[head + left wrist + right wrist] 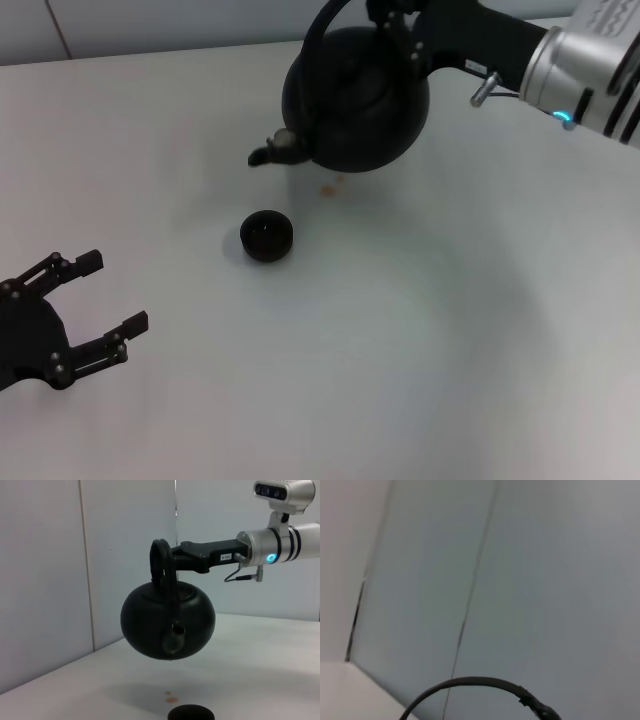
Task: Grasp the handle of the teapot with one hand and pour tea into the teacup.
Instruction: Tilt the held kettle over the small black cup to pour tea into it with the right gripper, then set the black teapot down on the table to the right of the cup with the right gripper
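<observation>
The round matte-black teapot (357,100) hangs in the air at the back of the table, its spout (272,150) pointing toward my left side. My right gripper (397,30) is shut on the black arched handle (318,40) above the lid. In the left wrist view the teapot (167,620) hangs well above the table with its handle (162,567) in the right gripper (172,562). The small dark teacup (266,236) stands on the table just in front of the spout; its rim shows in the left wrist view (190,713). My left gripper (105,300) is open and empty at the front left.
Small brownish spots (328,190) lie on the white table (420,340) under the teapot, also seen in the left wrist view (171,698). A pale panelled wall (100,555) stands behind the table. The right wrist view shows only wall, a bit of the white table and the teapot's dark curved handle (480,685).
</observation>
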